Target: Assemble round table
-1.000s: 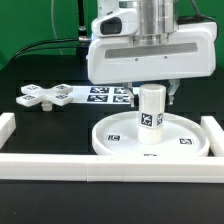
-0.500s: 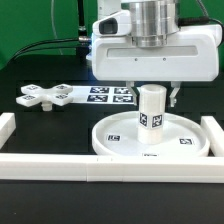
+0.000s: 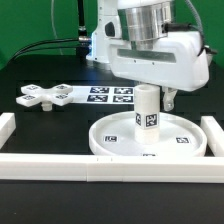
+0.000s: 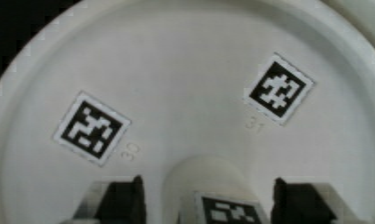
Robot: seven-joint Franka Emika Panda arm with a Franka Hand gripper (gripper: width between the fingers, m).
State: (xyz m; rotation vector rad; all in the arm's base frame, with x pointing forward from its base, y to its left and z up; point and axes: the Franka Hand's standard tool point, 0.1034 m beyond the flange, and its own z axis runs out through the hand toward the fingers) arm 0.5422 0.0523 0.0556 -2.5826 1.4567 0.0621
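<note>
The large round disc (image 3: 150, 140) lies flat at the table's front, and the wrist view (image 4: 166, 90) shows it with two square markers. The short cylindrical leg (image 3: 148, 110) stands upright at the disc's middle; it also shows in the wrist view (image 4: 216, 180). My gripper (image 3: 148, 96) hangs right over the leg's top, with its body tilted. In the wrist view the gripper (image 4: 214, 205) straddles the leg, and a dark finger (image 4: 127, 200) on each side stands clear of it with a gap. The cross-shaped foot piece (image 3: 45, 96) lies on the table at the exterior view's left.
The marker board (image 3: 110, 95) lies behind the disc. White border rails run along the front (image 3: 100, 166), the exterior view's left (image 3: 6, 125) and the exterior view's right (image 3: 212, 130). The gripper's bulky white body hangs above the disc.
The gripper's body has turned and tilted above the leg and shifted a little toward the exterior view's right. The leg has turned and shifted slightly left with the disc; the foot piece has not moved.
</note>
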